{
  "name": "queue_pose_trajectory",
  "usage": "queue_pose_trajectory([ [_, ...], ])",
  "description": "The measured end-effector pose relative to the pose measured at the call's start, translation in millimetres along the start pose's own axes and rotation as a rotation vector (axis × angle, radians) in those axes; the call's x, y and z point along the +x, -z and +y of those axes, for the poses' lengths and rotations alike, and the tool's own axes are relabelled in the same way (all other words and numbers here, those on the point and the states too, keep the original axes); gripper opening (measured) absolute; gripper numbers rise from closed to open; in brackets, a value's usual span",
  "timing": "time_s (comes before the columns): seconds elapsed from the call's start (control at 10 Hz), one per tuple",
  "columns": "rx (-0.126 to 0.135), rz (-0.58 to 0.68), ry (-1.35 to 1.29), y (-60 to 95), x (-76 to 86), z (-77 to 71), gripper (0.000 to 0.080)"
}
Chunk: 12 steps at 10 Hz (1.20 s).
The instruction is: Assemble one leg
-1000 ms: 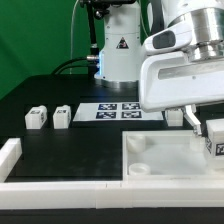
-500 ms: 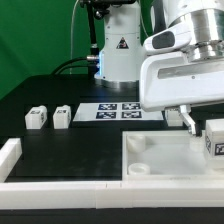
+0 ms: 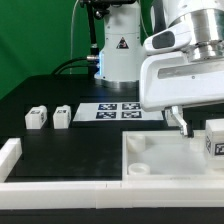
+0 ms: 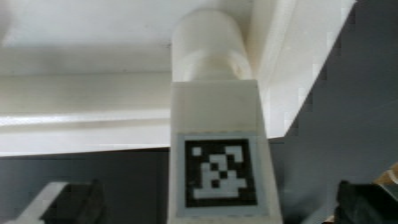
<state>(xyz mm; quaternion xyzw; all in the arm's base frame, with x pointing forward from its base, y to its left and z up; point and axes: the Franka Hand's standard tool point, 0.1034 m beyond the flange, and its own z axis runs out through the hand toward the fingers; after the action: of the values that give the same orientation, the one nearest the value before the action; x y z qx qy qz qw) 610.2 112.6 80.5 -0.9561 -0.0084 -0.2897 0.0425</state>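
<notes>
**Fingers opened off the leg**

Over the last second, the visible finger (image 3: 183,122) has drawn sideways, away from the leg (image 3: 214,140). In the wrist view the gripper (image 4: 222,207) is spread wide, with both fingers clear of the leg. The leg stands upright at a corner of the large white tray-like piece (image 3: 160,165). I judge this a release. Whether the leg is fully seated cannot be confirmed.
</notes>
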Motion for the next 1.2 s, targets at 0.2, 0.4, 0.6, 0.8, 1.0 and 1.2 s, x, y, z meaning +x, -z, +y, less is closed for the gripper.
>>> queue_pose_trajectory([
  [0.2,0.000,0.000,0.002,0.0,0.0,0.0,0.0649],
  [0.4,0.003,-0.037,-0.008,6.0,8.6,2.5,0.0649],
  [0.6,0.005,-0.123,-0.026,7.1,16.4,10.9,0.0649],
  [0.8,0.005,-0.157,-0.041,3.4,20.5,15.4,0.0649],
  [1.0,0.032,-0.414,-0.051,5.8,21.7,8.3,0.0649],
  [1.2,0.046,-0.570,-0.056,4.6,27.3,8.3,0.0649],
])
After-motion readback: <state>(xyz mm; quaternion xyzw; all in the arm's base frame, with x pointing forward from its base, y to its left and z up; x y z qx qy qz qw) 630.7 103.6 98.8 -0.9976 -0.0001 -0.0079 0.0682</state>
